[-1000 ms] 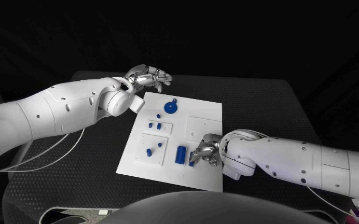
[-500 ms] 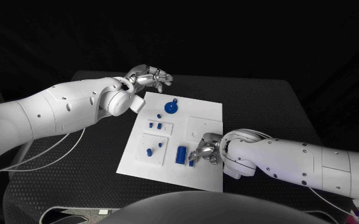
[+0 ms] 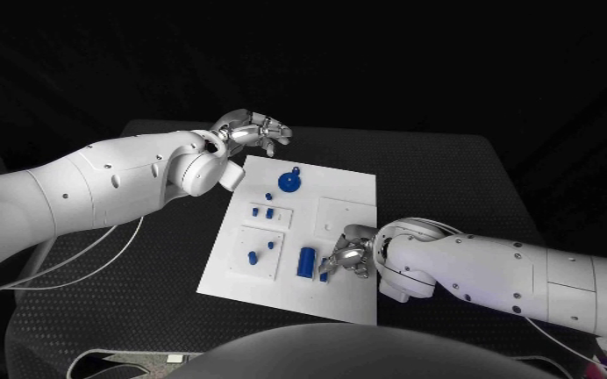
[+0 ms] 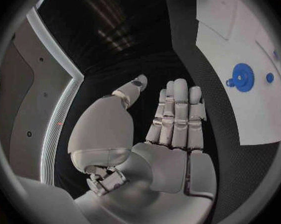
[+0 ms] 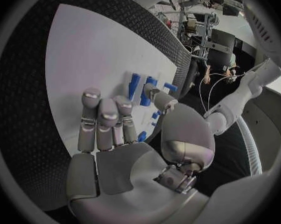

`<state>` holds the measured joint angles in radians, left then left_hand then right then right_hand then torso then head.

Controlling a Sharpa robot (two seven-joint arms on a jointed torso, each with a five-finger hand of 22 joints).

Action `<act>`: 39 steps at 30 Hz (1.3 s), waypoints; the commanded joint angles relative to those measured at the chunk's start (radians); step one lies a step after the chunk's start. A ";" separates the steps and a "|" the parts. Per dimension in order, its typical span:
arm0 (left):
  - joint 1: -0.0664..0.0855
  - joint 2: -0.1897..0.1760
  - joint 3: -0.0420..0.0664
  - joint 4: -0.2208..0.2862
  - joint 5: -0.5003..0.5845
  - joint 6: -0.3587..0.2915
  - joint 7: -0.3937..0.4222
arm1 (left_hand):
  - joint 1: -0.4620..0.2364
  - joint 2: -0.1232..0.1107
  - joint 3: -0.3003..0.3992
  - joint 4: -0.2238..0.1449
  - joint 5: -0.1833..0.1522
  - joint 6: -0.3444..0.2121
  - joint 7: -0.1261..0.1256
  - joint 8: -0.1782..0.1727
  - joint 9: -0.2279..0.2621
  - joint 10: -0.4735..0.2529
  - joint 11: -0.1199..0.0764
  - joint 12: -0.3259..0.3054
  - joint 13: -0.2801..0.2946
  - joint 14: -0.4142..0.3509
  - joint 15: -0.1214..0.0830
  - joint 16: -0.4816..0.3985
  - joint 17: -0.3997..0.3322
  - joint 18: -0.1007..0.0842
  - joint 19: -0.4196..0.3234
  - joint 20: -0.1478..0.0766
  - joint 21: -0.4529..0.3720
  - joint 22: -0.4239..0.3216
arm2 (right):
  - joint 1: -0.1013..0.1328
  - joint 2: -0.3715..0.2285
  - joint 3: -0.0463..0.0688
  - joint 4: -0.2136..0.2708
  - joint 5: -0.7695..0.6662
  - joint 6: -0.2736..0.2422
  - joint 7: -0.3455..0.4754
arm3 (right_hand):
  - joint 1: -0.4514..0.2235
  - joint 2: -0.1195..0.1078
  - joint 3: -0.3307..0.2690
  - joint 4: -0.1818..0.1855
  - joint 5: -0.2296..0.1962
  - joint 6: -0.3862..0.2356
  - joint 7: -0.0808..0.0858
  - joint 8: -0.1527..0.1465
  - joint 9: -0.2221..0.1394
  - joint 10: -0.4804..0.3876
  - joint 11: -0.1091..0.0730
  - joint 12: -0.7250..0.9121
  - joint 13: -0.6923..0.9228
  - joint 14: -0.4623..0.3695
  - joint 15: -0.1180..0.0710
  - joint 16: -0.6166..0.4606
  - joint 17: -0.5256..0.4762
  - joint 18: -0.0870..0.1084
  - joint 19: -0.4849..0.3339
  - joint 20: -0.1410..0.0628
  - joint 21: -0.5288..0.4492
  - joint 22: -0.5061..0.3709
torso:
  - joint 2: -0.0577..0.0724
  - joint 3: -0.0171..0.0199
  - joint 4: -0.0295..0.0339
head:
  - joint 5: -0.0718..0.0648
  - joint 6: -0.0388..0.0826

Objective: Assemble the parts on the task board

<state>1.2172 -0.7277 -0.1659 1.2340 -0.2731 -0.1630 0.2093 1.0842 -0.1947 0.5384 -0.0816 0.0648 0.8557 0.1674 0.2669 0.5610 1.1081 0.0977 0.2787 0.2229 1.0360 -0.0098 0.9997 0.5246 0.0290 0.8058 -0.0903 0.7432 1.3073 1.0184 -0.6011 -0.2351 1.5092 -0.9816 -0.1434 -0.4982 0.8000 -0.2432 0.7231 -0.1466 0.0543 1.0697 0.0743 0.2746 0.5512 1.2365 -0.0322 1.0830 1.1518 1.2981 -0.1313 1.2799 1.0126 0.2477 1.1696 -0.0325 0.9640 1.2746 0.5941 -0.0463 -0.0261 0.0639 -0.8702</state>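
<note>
Task board (image 3: pixel 341 296) lies mid-table with blue parts on it; right hand (image 3: pixel 344 256) sits low at its 5 o'clock, fingers by a small blue part (image 5: pixel 141 136), grasp uncertain—likely the pick-up step; left hand (image 3: pixel 251 130) idles empty, fingers loosely apart, at 11 o'clock.

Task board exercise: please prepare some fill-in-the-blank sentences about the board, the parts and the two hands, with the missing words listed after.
1. The white task board lies on a ____ table.
2. The round gear-shaped part on the board is ____ in colour.
3. The ____ hand is over the board's right edge, close to the blue parts.
4. The left hand is beyond the board's far corner and holds ____.

Missing words: black; blue; right; nothing
</note>
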 commanded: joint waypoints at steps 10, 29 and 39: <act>0.002 0.000 0.001 0.003 -0.004 0.014 0.004 | 0.001 -0.003 0.002 0.007 -0.005 -0.005 0.005 0.005 -0.002 -0.008 0.002 0.007 0.002 -0.005 0.001 0.003 0.002 0.016 0.000 -0.017 -0.001 0.021 | -0.019 0.015 0.000 -0.025 -0.089 0.034 0.006 | 0.109 0.067 -0.075 -0.119 -0.005 0.000 0.002 0.007 0.014 -0.001 -0.003 -0.004 0.005 0.000 -0.007 -0.002 0.005 0.014 -0.007 -0.003 0.005 0.001 | 0.001 0.0009 0.0007 | 0.001 -0.002; 0.002 0.004 0.001 -0.003 -0.005 0.013 0.004 | 0.001 -0.004 0.001 0.008 -0.005 -0.005 0.005 0.006 -0.002 -0.009 0.002 0.007 0.002 -0.005 0.001 0.003 0.002 0.016 -0.001 -0.017 -0.001 0.021 | -0.028 -0.018 0.000 -0.048 0.071 0.016 0.059 | 0.063 0.047 -0.090 -0.065 -0.002 0.001 0.001 0.003 0.009 0.003 -0.002 -0.015 0.001 0.004 -0.007 -0.010 0.000 0.014 -0.004 0.006 -0.002 -0.010 | -0.001 -0.0001 -0.0014 | 0.001 0.003; 0.002 0.021 0.000 -0.035 0.001 0.008 0.013 | 0.000 -0.005 0.000 0.010 -0.005 -0.005 0.005 0.006 -0.002 -0.009 0.002 0.008 0.002 -0.008 0.002 0.002 0.001 0.015 -0.002 -0.016 -0.002 0.021 | 0.033 -0.088 0.027 -0.027 0.221 0.074 0.112 | -0.070 0.038 -0.246 -0.072 0.018 -0.058 0.020 -0.023 0.007 -0.050 0.014 -0.013 0.018 -0.034 0.007 -0.018 0.006 0.014 -0.054 0.004 -0.016 -0.009 | -0.005 0.0014 -0.0038 | -0.001 0.036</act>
<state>1.2178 -0.7098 -0.1663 1.2032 -0.2753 -0.1614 0.2080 1.0842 -0.1947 0.5382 -0.0770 0.0648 0.8556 0.1673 0.2668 0.5602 1.1055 0.1003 0.2825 0.2234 1.0360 -0.0098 0.9997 0.5251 0.0366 0.8057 -0.0902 0.7432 1.3077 1.0465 -0.6847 -0.2094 1.4778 -0.8380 -0.1076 -0.4320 0.7367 -0.2040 0.4860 -0.2145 0.0677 1.0266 0.0851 0.2573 0.5571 1.1899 -0.0179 1.0707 1.1696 1.2695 -0.1244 1.2681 1.0179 0.2414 1.1225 -0.0290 0.9523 1.2648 0.5911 -0.0445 -0.0288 0.0644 -0.8432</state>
